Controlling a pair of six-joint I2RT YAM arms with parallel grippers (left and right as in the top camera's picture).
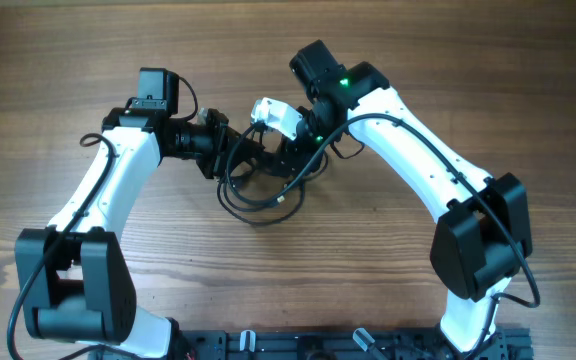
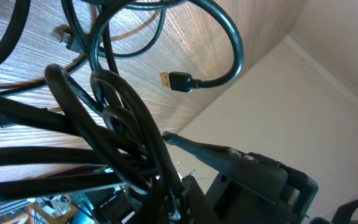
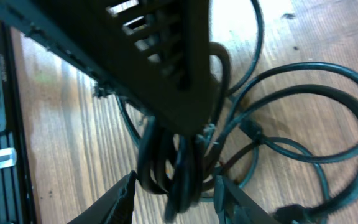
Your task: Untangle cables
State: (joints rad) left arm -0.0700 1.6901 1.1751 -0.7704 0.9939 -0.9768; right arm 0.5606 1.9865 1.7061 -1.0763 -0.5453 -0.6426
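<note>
Two claws of mine meet over the middle of the brown wood-grain counter point(image 1: 468, 60), and the thin black cables point(image 1: 258, 195) hang there as one knotted clump. From overhead, my left claw point(image 1: 236, 152) reaches in from 9 o'clock and my right claw point(image 3: 178, 202) comes down from 2 o'clock. The clump's loose loops hang above the counter toward 6 o'clock of both.

My left claw is clenched on a bunch of the cables. In the left wrist view several cords run together into it at 6 o'clock. One cord curls away toward 1 o'clock and ends in a small gold-tipped flat plug point(image 2: 176, 81) that hangs free above the wood.

My right claw is released. In its own view the two fingers point(image 3: 122, 198) stand apart at 7 and 5 o'clock, with a hanging bundle of cords between them and a gap showing on either side. That bundle drops from the dark slotted body of my left claw, which crosses the view at 12 o'clock. More loops hang above the counter toward 3 o'clock.
</note>
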